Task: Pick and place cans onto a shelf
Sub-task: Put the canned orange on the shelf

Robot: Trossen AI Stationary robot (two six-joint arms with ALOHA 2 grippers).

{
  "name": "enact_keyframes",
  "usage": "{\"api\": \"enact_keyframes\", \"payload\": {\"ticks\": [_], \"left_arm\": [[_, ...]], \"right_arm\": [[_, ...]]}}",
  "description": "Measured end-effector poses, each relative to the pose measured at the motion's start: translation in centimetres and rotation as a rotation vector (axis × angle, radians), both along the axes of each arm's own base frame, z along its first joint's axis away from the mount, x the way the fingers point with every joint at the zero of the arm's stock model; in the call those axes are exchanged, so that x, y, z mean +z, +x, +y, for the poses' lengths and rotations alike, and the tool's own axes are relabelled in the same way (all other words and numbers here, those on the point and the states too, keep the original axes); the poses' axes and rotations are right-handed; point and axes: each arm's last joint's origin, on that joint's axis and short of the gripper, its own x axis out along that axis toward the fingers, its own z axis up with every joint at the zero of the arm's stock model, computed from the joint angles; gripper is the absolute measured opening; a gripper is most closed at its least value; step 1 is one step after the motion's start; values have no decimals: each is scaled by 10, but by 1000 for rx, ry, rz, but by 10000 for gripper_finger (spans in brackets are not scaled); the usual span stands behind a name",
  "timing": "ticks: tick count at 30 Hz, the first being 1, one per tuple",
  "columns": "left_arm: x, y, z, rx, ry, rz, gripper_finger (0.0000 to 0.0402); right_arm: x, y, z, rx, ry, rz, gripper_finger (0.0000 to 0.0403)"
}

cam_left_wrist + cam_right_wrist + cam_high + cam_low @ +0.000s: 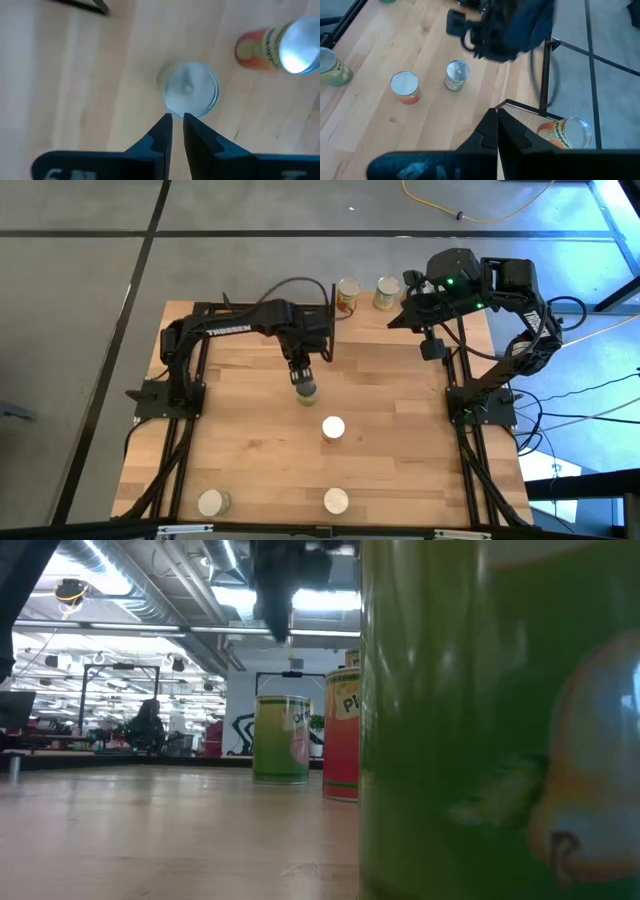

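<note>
Down at the counter's [240, 430] seven o'clock corner sits a green-labelled can [212, 502], standing upright and well apart from the action. Moving right, the left arm reaches in from nine o'clock and its left end effector [303, 376] hangs just above a pale green can [306, 389] near the middle of the board; the left wrist view shows the fingers [162, 131] pressed almost together, a thin gap between them, tips just beside that can's shiny top [191, 90] and pinching nothing. At four o'clock of it stands an orange-red can [333, 428], upright, near but not touching. Straight down toward six o'clock, another can [336, 501] sits at the near edge. Up at twelve o'clock, two cans stand side by side on the shelf at the counter's far edge: an orange-labelled can [347, 295] and a yellow-green can [386, 292] just beside it. Over at two o'clock the right arm waits, its right end effector [413, 302] held beside that pair; the right wrist view shows its fingers [487, 131] shut tight together, empty, with an orange can [566, 133] just beyond them on the shelf [520, 114].
</note>
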Motion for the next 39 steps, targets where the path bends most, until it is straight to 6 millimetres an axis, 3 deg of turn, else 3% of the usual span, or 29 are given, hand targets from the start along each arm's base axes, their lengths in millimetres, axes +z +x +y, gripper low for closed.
{"api": "enact_keyframes", "payload": {"ticks": [4, 9, 14, 24, 31, 39], "left_arm": [[45, -8, -6, -18, 108, -43, 8], [95, -28, -9, 29, 177, -115, 2], [139, -63, -16, 70, 194, -284, 1], [182, -130, -30, 163, 216, -452, 0], [195, -157, -35, 170, 223, -518, 0], [201, -171, -38, 179, 219, -553, 0]], "right_arm": [[-4, 7, -1, -1, 5, 18, 0], [-21, 30, -6, 1, 19, 94, 0], [-48, 63, -9, 39, 18, 195, 0], [-112, 136, 5, 224, 29, 371, 1], [-148, 178, 13, 252, 26, 370, 36], [-176, 203, 18, 272, 24, 388, 86]]}}
